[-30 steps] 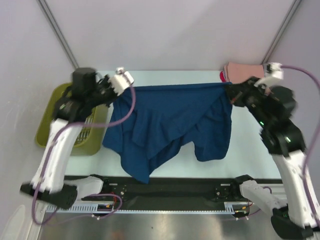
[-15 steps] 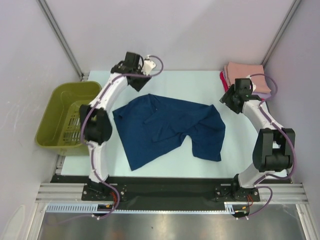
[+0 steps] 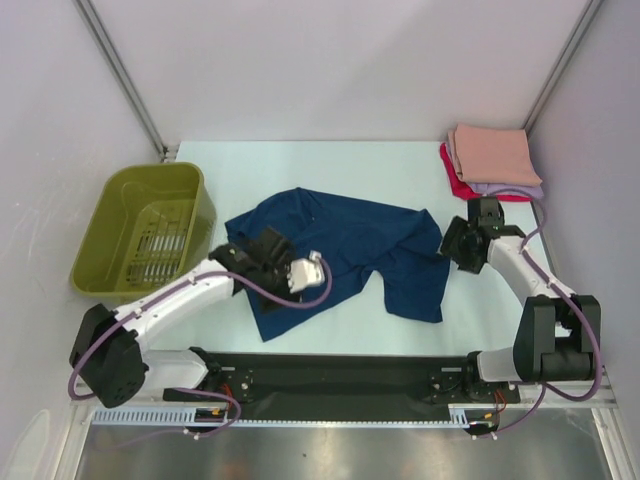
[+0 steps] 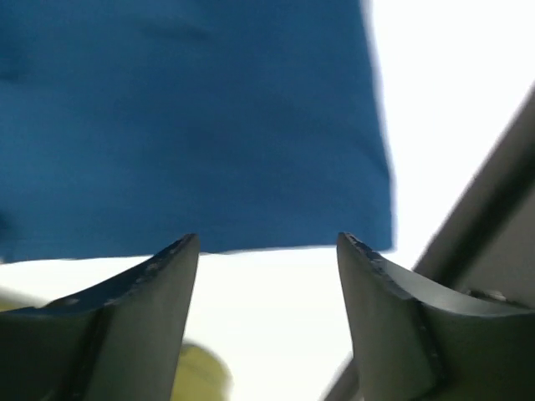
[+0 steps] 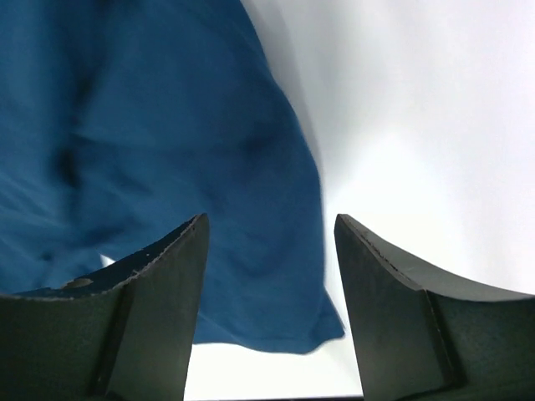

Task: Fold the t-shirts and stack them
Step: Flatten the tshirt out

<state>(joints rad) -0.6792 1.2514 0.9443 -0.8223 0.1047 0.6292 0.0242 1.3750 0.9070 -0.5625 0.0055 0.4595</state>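
Top external, navy t-shirt (image 3: 345,240) released, rumpled

Left arm (image 3: 165,305): white link shells, black rounded joint housings, a white block at the wrist.
Right arm (image 3: 520,265): the same white links and black joints, with a black shoulder housing just above the base plate (image 3: 340,385).
Cables (image 3: 290,297): purple, looped along both arms.
Left gripper (image 4: 266,238): dark grey wedge-shaped fingers (image 4: 134,309), pale scuffs along the edges.
Right gripper (image 5: 270,217): matching dark grey fingers (image 5: 401,309), with flat inner faces.
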